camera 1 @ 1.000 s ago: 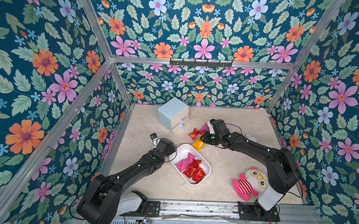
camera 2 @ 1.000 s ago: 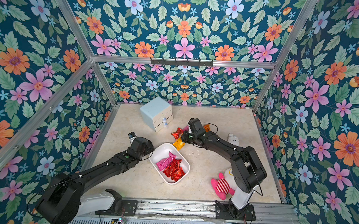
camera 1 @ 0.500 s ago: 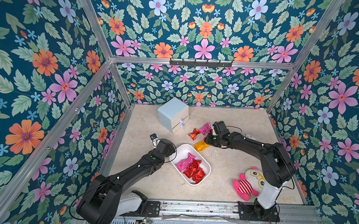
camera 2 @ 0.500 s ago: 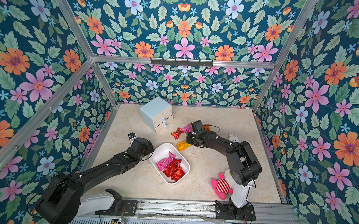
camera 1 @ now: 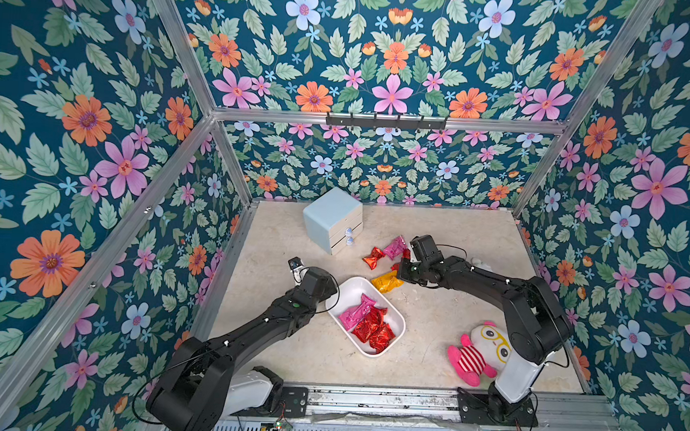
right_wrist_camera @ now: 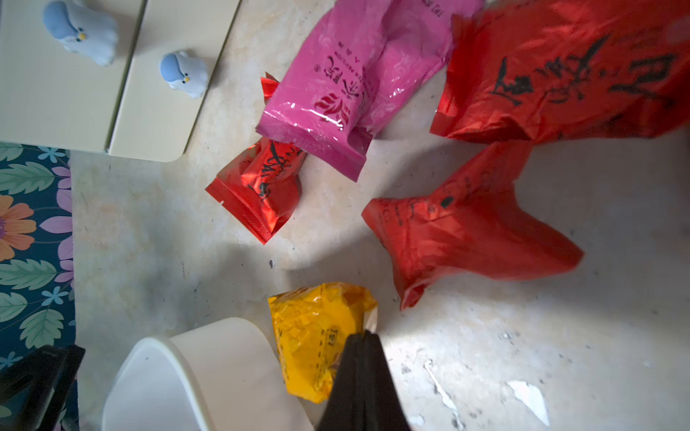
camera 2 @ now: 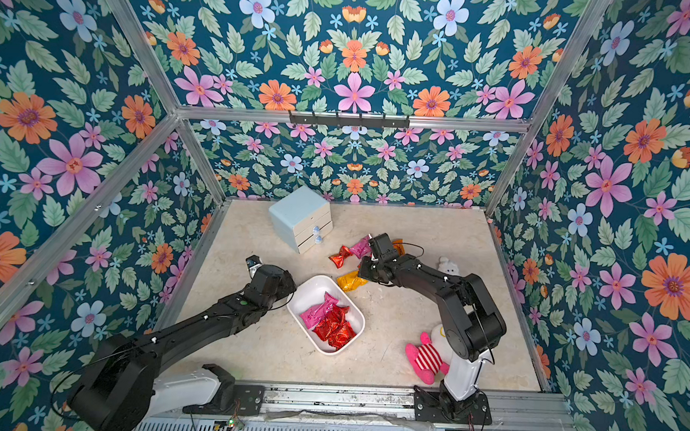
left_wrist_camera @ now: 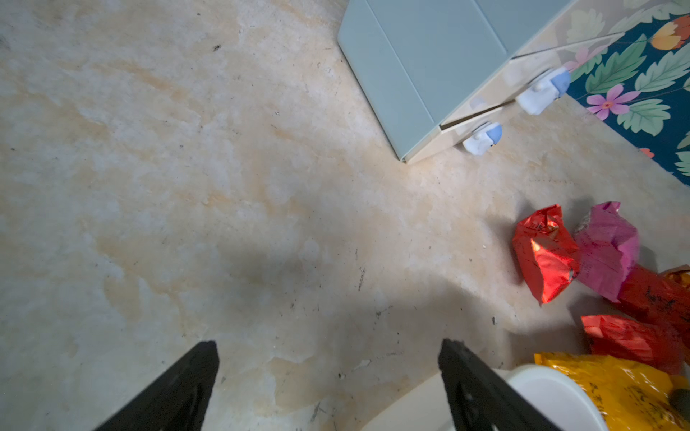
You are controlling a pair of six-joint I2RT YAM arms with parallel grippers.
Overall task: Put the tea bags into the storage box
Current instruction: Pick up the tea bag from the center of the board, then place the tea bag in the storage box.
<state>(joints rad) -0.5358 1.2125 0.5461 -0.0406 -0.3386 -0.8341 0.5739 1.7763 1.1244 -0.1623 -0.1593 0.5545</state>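
Two right fingers pressed shut against the yellow tea bag; left fingers spread wide, empty.

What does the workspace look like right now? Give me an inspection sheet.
Surface: beige tabletop, scuffed; white flakes near the right arm.
Job's things: storage box holds pink and red tea bags; yellow tea bag, red tea bag and pink tea bag lie loose outside it.
Clutter: blue drawer unit, pink plush toy.
Pincers: left pincer open, empty; right pincer shut at the yellow tea bag's edge, grip unclear.
Cables: black cable arcs off the right wrist.
Surroundings: floral walls, aluminium frame.
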